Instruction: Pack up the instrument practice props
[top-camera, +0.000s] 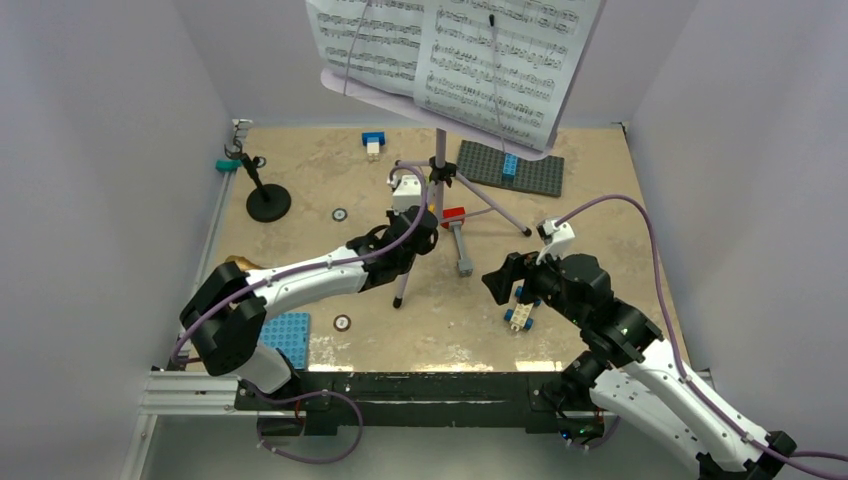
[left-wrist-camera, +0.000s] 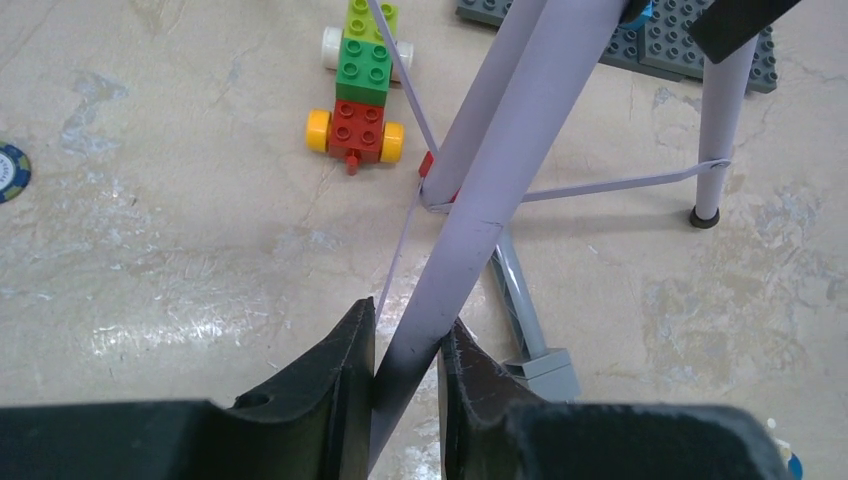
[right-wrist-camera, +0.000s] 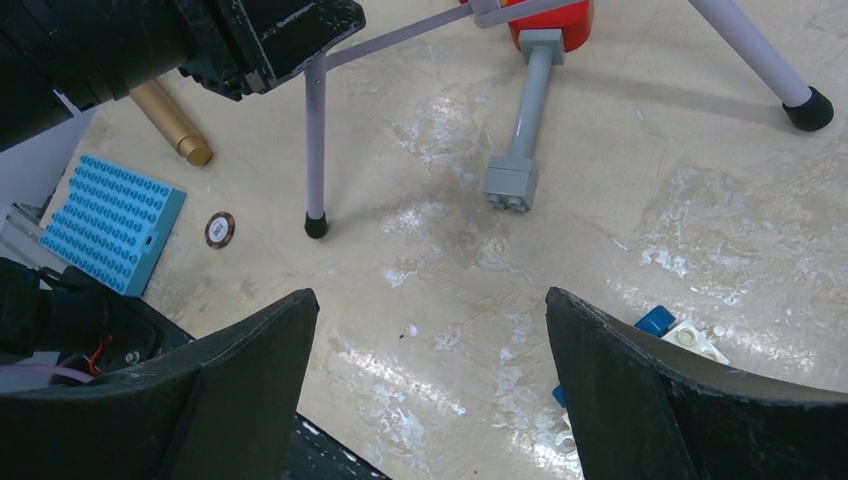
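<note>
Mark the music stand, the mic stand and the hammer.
music stand (left-wrist-camera: 465, 250), left wrist view, on its leg.
mic stand (top-camera: 268, 204), top view, on its round base.
hammer (right-wrist-camera: 528, 110), right wrist view, on its grey handle.

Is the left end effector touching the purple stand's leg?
Touching. Left wrist view: the left end effector clamps the lavender music stand leg on both sides.

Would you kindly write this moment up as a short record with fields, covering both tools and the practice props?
Left tool: shut on one leg of the music stand
Right tool: open, holding nothing, over the table
Sheet music: on the stand's desk
Mic stand: upright, far left of the table
Gold microphone: lying near the table's left edge
Toy hammer: lying between the stand's legs
</note>
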